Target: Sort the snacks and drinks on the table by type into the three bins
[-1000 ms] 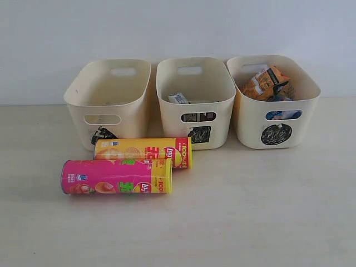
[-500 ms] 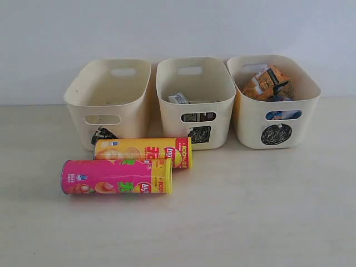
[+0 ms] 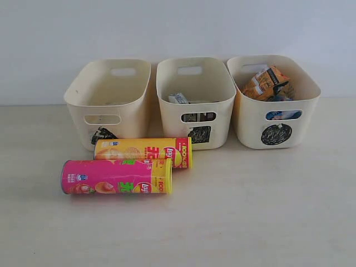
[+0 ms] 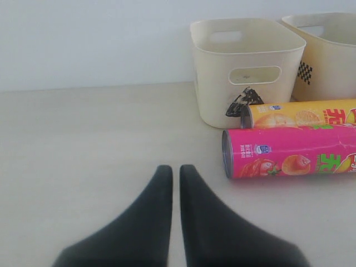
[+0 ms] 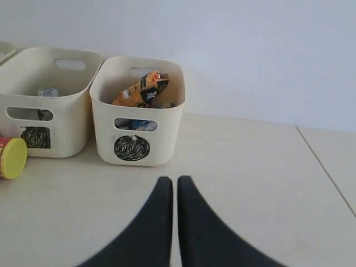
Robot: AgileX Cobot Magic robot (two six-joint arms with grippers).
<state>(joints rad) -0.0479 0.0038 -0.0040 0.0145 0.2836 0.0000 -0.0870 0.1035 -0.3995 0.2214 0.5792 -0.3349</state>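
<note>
Since both chip tubes lie loose on the table (image 3: 250, 217), I judge the left bin's load is what remains. My left gripper (image 4: 171, 171) is pinched together, empty. The pink tube (image 3: 117, 177) lies on its side left of the table's middle, snug against the yellow tube (image 3: 143, 152) just before the triangle bin (image 3: 130, 108) near the far edge. I should spread wide, straddle the pink tube mid-length and lift level. My right gripper (image 5: 169, 181), also pinched and empty, faces the circle bin (image 5: 167, 133).
</note>
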